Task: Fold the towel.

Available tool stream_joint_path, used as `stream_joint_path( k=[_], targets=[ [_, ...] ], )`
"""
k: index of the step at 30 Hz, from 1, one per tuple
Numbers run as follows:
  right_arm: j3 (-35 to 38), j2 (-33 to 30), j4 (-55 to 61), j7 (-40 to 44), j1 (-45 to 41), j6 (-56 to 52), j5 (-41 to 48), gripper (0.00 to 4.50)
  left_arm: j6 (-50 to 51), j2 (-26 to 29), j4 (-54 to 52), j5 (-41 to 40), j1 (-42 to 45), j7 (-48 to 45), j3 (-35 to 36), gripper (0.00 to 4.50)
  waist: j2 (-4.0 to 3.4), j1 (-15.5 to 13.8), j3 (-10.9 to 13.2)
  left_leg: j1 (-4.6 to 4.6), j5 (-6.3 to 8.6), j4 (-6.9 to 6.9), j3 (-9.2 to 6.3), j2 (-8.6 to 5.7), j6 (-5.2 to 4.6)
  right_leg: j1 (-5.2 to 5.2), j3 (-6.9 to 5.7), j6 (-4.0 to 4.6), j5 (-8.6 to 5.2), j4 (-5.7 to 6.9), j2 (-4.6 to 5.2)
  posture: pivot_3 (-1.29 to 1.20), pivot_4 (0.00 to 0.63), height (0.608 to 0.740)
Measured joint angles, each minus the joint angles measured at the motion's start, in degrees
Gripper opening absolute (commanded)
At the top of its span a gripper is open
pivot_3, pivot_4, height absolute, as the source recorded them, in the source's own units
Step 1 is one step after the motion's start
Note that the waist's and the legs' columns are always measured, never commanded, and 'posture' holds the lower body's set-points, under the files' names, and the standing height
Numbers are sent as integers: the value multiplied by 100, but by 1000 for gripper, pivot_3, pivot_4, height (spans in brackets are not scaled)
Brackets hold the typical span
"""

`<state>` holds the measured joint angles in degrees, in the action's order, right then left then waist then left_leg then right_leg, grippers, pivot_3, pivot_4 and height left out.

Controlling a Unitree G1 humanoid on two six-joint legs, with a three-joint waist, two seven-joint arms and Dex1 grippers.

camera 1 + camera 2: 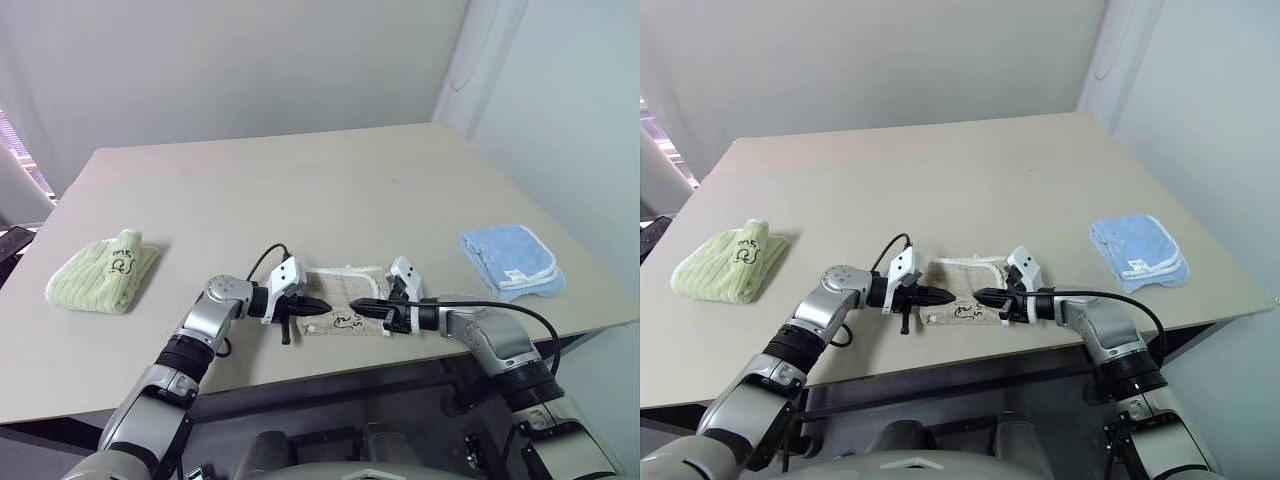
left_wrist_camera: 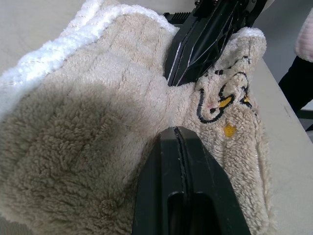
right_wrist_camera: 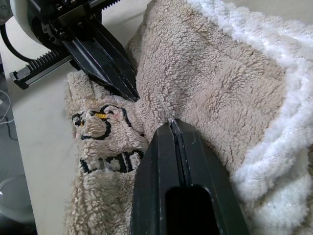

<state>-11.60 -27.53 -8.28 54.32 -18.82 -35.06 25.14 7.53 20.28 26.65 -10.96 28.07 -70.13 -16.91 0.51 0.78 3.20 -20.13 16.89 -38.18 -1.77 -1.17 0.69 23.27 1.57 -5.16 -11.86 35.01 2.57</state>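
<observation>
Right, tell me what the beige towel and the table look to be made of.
The beige towel: terry cloth by its looped, fluffy pile, with white corded edging and a dark stitched mark. The table: smooth, matte beige top, probably laminate; the look leaves that open.

We see the towel (image 1: 345, 300) at the front edge of the beige table (image 1: 300, 180); it is tan, with white corded edging and a dark embroidered mark that has small yellow spots. The towel (image 1: 105, 275) near the left edge is light green with dark marking. The towel (image 1: 510, 258) near the right edge is light blue with a white border.
</observation>
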Motion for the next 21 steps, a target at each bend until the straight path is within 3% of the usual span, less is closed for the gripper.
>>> stream_joint_path(
  k=[7, 11, 17, 21],
  targets=[
    [1075, -88, 447, -237, -264, -1709, 1181, 3007, 874, 583, -1551, -584, -217, -67, 546, 0, -10, 11, 13, -27, 0, 2, -9, 9, -1, 31, 6, 2, 3, 4, 3, 0, 0, 740],
    [1504, -425, -13, -241, -822, -2709, 1572, 4428, 1122, 916, -2393, -769, -546, -24, 723, 0, -12, 17, 14, -21, 0, 2, -5, 8, -1, 27, 6, 2, 1, 2, 3, 0, 0, 740],
    [1571, -794, -1168, 31, -1435, -4097, 1787, 4428, 1153, 1283, -3003, -776, -1055, 74, 731, 0, -18, 19, 20, -28, 0, 6, 6, 2, -1, 33, 2, 6, -1, 2, 0, 0, 0, 740],
    [1320, -943, -1533, 251, -1589, -4368, 1723, 4428, 896, 1512, -3130, -584, -1357, 159, 709, 0, -18, 27, 20, -27, 1, 6, 6, 3, -3, 33, 2, 6, -1, 1, -1, 0, 0, 740]
  ],
)
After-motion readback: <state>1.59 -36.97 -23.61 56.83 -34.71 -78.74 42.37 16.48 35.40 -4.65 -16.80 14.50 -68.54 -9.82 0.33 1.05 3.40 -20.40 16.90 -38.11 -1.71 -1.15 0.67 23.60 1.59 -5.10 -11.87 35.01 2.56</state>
